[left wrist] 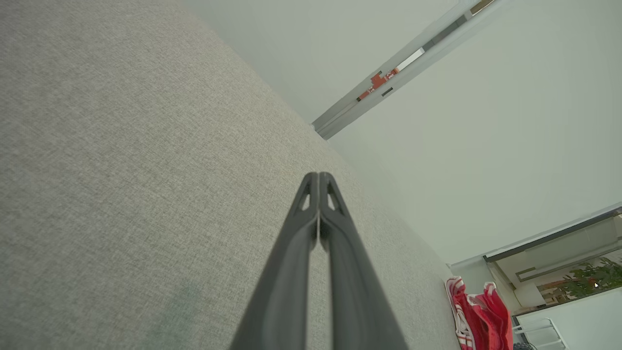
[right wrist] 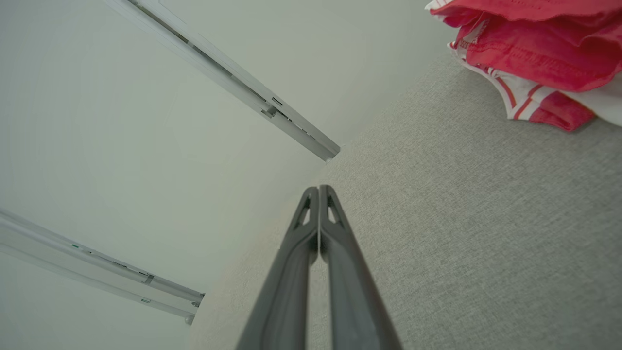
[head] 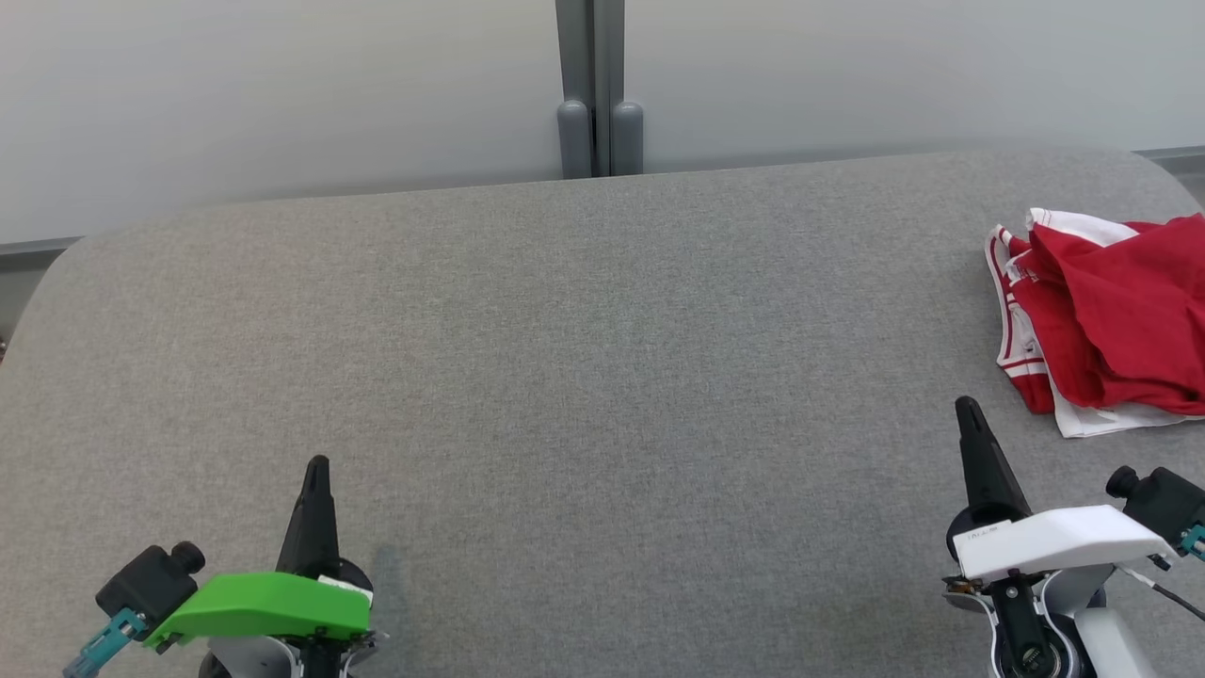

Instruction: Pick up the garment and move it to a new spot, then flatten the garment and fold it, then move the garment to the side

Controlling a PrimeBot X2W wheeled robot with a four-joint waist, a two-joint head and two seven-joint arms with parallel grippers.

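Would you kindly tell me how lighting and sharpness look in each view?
Head view: soft, even light, only a faint shadow beside the left hand. Left wrist view: tilted, table weave crisp. Right wrist view: garment sharp, no glare.

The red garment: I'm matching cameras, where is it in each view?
Head view: red garment at the right edge, on the grey table.
Left wrist view: garment in the bottom right corner.
Right wrist view: garment in the top right corner.
Shared landmark: the wall post.
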